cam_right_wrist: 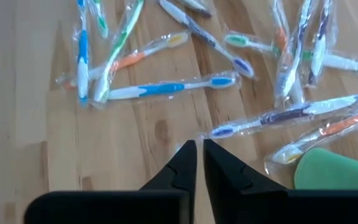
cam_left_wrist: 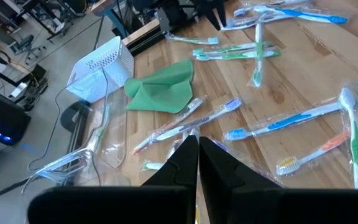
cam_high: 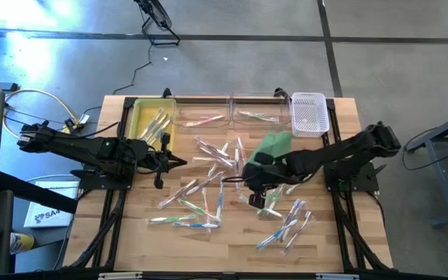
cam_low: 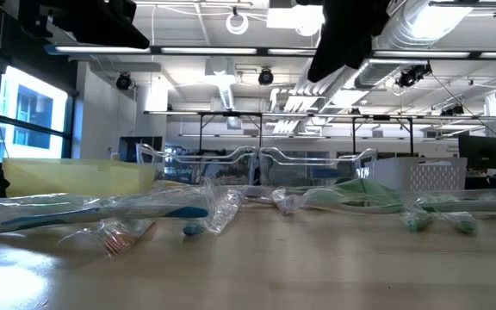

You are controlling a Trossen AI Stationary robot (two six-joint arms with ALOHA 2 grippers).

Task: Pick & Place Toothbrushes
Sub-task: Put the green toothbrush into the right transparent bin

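Wooden desk (cam_high: 131, 241): wrapped toothbrushes (cam_high: 208, 187) scattered across the middle; green cloth (cam_high: 277, 142) centre-right; yellow tray (cam_high: 142, 118), clear trays (cam_high: 232, 117) and white basket (cam_high: 309, 114) along the far edge.

Clear-wrapped whitish toothbrushes (cam_high: 208, 159) show blue, green, orange and purple parts; the folded cloth (cam_left_wrist: 161, 91) is green, the slotted plastic basket (cam_high: 309, 113) white, the tray (cam_high: 141, 119) yellow.

green cloth (cam_high: 274, 143) | white basket (cam_high: 309, 113) | yellow bin (cam_high: 141, 118) | clear trays (cam_high: 232, 110)
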